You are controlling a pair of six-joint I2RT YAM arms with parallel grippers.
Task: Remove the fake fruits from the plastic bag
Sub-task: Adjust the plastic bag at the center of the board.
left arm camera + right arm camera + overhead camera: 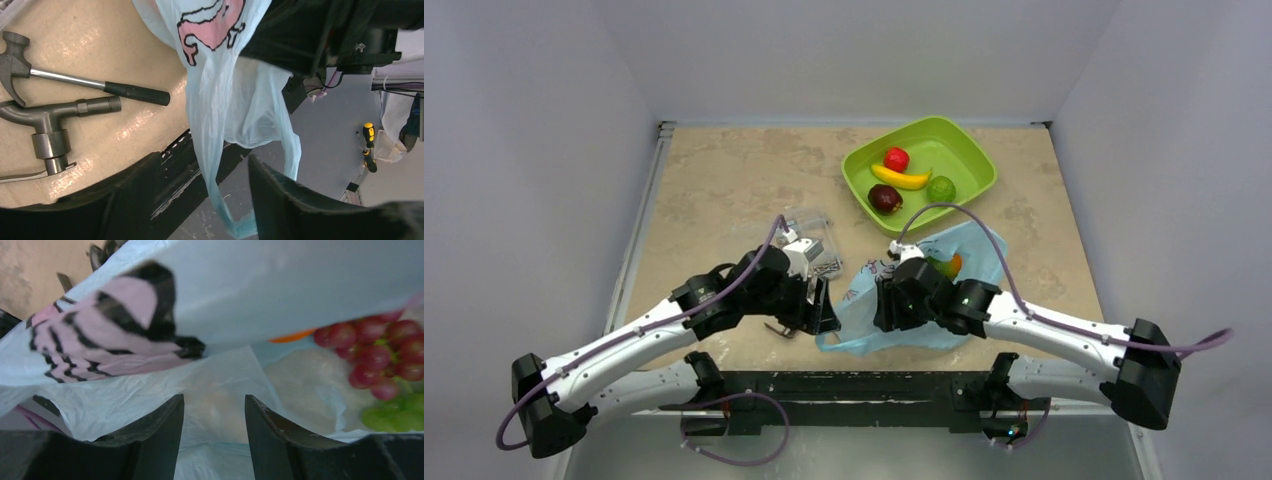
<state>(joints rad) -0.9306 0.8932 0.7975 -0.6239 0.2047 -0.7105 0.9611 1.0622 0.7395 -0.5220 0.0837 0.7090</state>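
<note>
1. I see the plastic bag (979,255) lying on the bench (724,180) at its near edge, right of centre, between the two arms and in front of the green tray (954,150).
2. The left fingers (300,205) are spread apart. A thin strip of the bag's handle (240,225) hangs loose through the gap past the bench edge, and I see no pinch on it.
3. The right fingers (150,440) are also parted, close up against the bag film. The film with its pink, black-outlined print (110,335) shows through the gap, but nothing is squeezed between them.
4. Inside the bag, from the right wrist view, I make out red grapes (385,355), green grapes (395,417) below them, and a sliver of orange (292,336) behind the film.
5. The tray holds four fruits: a red fruit (896,159), a banana (901,179), a round green fruit (941,188) and a dark plum (885,198).
6. On the bench beside the left arm lie a hammer (75,80) and a grey metal pipe fitting (50,125), close together. A clear box of screws (809,235) sits just beyond that arm's wrist.
</note>
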